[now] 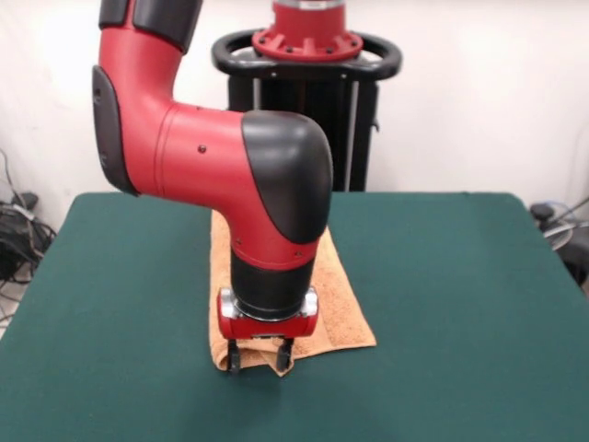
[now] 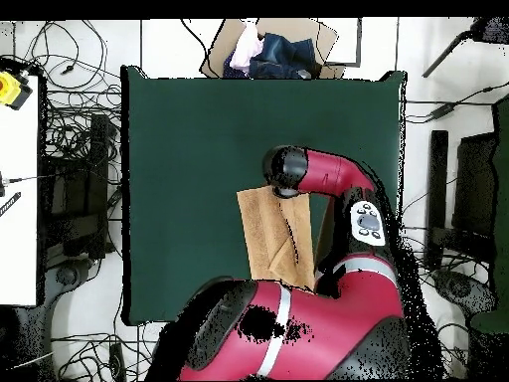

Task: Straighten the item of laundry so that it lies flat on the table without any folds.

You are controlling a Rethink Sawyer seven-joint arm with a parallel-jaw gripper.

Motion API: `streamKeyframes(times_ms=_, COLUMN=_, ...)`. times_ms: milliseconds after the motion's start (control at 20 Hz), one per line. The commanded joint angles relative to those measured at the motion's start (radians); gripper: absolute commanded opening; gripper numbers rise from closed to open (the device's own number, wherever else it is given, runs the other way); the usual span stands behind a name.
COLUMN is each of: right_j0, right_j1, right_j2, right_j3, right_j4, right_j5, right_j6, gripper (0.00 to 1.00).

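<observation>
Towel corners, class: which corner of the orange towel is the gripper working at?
The towel's corner nearest the front camera, on the picture's left. The gripper stands right on it, fingers straddling the cloth; the other corners lie apart.

**Towel mid-desk, claw at its near corner**

The towel [image 1: 345, 313] lies on the desk [image 1: 460, 304], about midway across it, with bare desk to both sides and in front. In the front view the claw [image 1: 257, 356] stands at the towel's near left corner, its tips down at the cloth, and the arm [image 1: 230, 157] hangs over the towel's left part. In the overhead view one flap of the towel [image 2: 270, 234] is folded over the rest. Beyond the desk's far edge there, a box of cloths [image 2: 270, 50] sits on the floor.
</observation>
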Motion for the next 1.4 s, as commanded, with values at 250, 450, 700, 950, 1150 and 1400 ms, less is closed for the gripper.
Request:
streamKeyframes(times_ms=250, right_j0=-0.023, right_j1=-0.040, right_j2=0.074, right_j3=0.161, right_j4=0.081, right_j5=0.024, right_j6=0.181, gripper=1.00)
streamKeyframes(times_ms=450, right_j0=-0.042, right_j1=-0.047, right_j2=0.095, right_j3=0.171, right_j4=0.102, right_j5=0.024, right_j6=0.169, gripper=1.00)
streamKeyframes(times_ms=700, right_j0=-0.043, right_j1=-0.035, right_j2=0.094, right_j3=0.170, right_j4=0.111, right_j5=0.015, right_j6=0.161, gripper=1.00)
streamKeyframes(times_ms=950, right_j0=-0.046, right_j1=-0.039, right_j2=0.088, right_j3=0.186, right_j4=0.107, right_j5=0.016, right_j6=0.150, gripper=1.00)
streamKeyframes(times_ms=1150, right_j0=-0.045, right_j1=-0.038, right_j2=0.085, right_j3=0.197, right_j4=0.100, right_j5=0.014, right_j6=0.147, gripper=1.00)
streamKeyframes(times_ms=1400, right_j0=-0.032, right_j1=-0.027, right_j2=0.072, right_j3=0.180, right_j4=0.089, right_j5=0.049, right_j6=0.140, gripper=1.00)
